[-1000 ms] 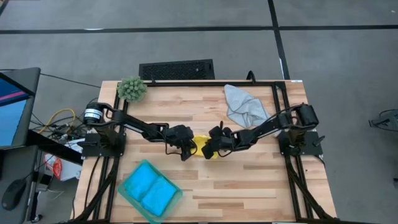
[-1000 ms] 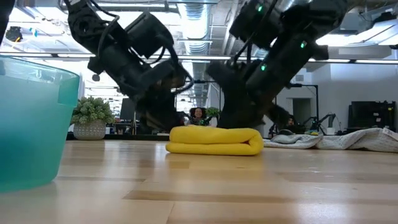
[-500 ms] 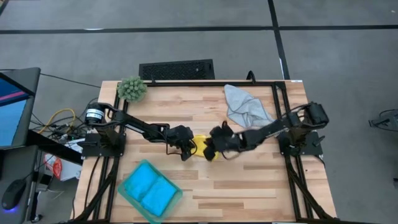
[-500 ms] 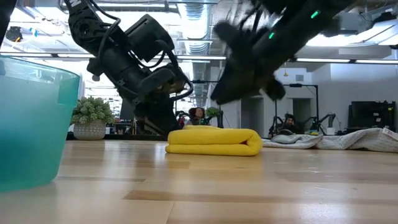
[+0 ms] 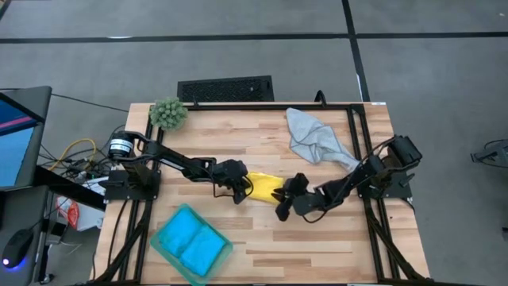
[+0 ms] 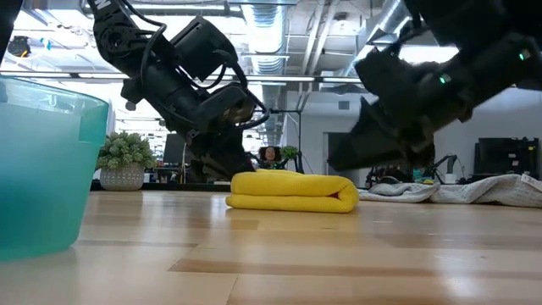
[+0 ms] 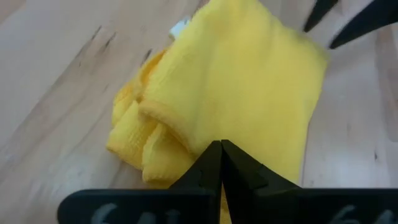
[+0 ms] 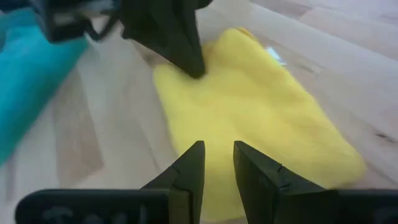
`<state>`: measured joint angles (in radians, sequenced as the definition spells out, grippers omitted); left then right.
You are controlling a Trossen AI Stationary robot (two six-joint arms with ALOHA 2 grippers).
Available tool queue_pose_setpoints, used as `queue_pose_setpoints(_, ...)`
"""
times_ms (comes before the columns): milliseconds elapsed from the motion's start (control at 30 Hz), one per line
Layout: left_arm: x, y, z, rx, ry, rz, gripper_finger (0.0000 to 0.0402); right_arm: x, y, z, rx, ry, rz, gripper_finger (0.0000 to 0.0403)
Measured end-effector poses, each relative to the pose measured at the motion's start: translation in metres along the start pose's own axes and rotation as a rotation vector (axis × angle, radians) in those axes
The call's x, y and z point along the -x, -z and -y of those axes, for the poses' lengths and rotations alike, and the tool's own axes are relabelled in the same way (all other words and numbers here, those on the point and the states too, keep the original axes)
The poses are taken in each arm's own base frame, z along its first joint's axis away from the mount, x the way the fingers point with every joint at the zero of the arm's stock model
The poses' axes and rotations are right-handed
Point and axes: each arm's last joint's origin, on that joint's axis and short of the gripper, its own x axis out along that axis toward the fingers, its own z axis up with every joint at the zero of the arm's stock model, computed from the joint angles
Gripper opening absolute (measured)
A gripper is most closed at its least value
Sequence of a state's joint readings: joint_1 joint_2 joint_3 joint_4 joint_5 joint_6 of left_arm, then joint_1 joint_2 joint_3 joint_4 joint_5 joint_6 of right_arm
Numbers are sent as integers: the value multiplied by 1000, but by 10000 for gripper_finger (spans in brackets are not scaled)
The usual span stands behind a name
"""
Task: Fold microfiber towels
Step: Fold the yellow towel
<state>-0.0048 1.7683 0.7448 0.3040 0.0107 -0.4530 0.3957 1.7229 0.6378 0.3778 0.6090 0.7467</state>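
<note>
Two grippers flank yellow towel [image 5: 262, 189], seemingly folded.

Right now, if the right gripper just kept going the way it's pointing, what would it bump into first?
Most likely the yellow towel. The right gripper, fingers slightly apart, points straight at it, with the left gripper at the towel's far edge beyond. How much gap remains is hard to judge.

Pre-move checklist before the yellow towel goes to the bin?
1. Yellow towel folded, flat on table: ok.
2. Left gripper shut, at towel's edge: ok.
3. Right gripper fingers apart, holding nothing: ok.
4. Right gripper gripping the towel: not ok, it is beside it.
5. Teal bin in place, holding blue towels: ok.
6. Grey towel folded: not ok, crumpled.
</note>
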Motion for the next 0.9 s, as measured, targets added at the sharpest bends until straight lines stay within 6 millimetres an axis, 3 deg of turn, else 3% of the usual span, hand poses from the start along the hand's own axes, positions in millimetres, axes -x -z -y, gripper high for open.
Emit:
queue_pose_setpoints(100, 0, -1, 0, 0, -2, 7, 0, 1, 7, 7, 46, 10, -4, 109)
queue_pose_setpoints(333, 0, -1, 0, 14, -6, 9, 0, -1, 2, 5, 58, -2, 59, 109)
queue_pose_setpoints(700, 0, -2, -2, 30, -46, 24, 0, -33, 36, -5, 86, -13, 35, 109)
queue_pose_setpoints(900, 19, -32, 3, 63, -9, 59, 0, -41, 38, -7, 87, 3, 38, 109)
